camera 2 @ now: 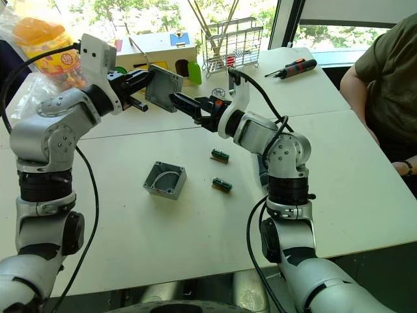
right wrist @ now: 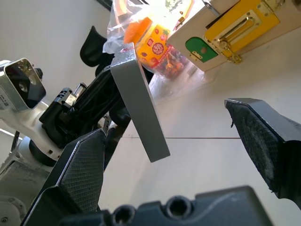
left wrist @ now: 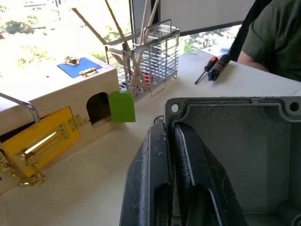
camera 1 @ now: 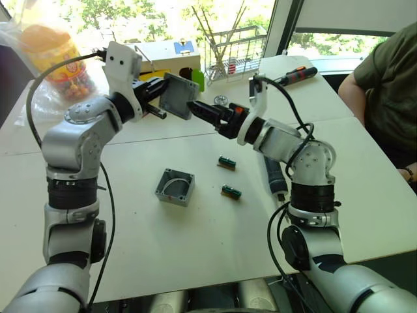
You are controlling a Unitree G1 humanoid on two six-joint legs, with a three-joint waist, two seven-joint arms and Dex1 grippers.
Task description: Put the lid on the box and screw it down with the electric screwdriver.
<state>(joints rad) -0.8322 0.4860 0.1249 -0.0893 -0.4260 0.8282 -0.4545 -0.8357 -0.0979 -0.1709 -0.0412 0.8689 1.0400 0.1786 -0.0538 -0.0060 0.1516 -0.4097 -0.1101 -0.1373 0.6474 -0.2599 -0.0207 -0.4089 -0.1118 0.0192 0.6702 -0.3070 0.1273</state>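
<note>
Nearest, box (camera 1: 174, 187) open-topped on table (camera 1: 195, 248), near and below both arms. Left gripper (camera 1: 156, 98) clamped on lid (camera 1: 180, 96), held on edge high above. Right gripper (camera 1: 199, 109) spread wide, empty, tips just right of lid. Handover or lowering likely next.

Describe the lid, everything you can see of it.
The lid is a flat square cover of grey plastic. Its hollow inner face has a raised rim and round screw holes at the corners. It is held up in the air over the table, standing on edge and tilted. The left gripper has its jaws shut on one edge. The right gripper is close beside it with jaws open, not touching. The open box lies below.
</note>
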